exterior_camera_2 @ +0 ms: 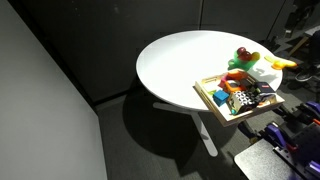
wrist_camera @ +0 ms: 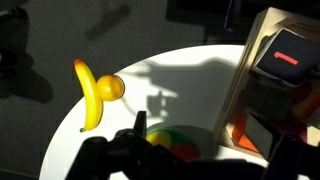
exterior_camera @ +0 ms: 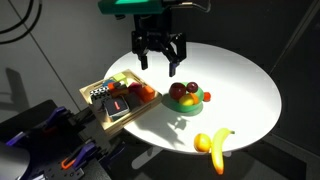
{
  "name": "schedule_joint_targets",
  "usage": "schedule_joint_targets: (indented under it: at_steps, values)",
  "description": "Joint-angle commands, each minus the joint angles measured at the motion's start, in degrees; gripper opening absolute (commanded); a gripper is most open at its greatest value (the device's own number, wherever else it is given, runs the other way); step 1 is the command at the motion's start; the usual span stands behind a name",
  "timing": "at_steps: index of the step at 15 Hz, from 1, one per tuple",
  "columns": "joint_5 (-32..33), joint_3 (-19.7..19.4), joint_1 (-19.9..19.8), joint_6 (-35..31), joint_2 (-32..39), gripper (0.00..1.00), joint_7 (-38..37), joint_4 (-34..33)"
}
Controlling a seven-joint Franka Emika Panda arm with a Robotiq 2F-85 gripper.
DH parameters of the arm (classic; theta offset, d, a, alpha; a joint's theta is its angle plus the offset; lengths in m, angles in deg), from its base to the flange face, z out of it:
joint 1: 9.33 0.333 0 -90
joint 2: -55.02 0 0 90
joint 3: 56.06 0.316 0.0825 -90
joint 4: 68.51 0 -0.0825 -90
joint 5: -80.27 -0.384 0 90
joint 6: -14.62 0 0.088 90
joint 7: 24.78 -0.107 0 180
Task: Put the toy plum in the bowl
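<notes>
The green bowl (exterior_camera: 201,98) stands near the middle of the white round table. The dark maroon toy plum (exterior_camera: 177,95) lies in it, next to a brighter red fruit (exterior_camera: 190,88). My gripper (exterior_camera: 160,62) hangs above the table, up and to the left of the bowl, with its fingers spread and nothing in them. In the wrist view the bowl (wrist_camera: 185,131) sits at the bottom edge, partly hidden by the dark fingers, and the plum is not distinct there. In an exterior view the bowl (exterior_camera_2: 238,64) is small but the plum is distinct.
A banana (exterior_camera: 222,148) and an orange ball (exterior_camera: 203,141) lie near the table's front edge, also in the wrist view (wrist_camera: 88,95). A wooden tray (exterior_camera: 118,102) of coloured blocks sits at the table's left edge, also in an exterior view (exterior_camera_2: 235,97).
</notes>
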Motion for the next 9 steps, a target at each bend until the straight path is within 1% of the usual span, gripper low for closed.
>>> schedule_joint_targets:
  at_steps: [1,3,4,9]
  values:
    - [-2.7,-0.9,0.6,-3.3,-5.5,1.00,-2.1,4.8]
    - [-3.9,-1.1,0.7,-5.4,-6.9,1.00,-1.6,6.6]
    - [-2.6,-0.9,0.8,-3.2,-4.0,1.00,-1.0,3.6]
    - [-2.9,-1.1,0.8,-4.6,-5.6,1.00,-1.0,5.6]
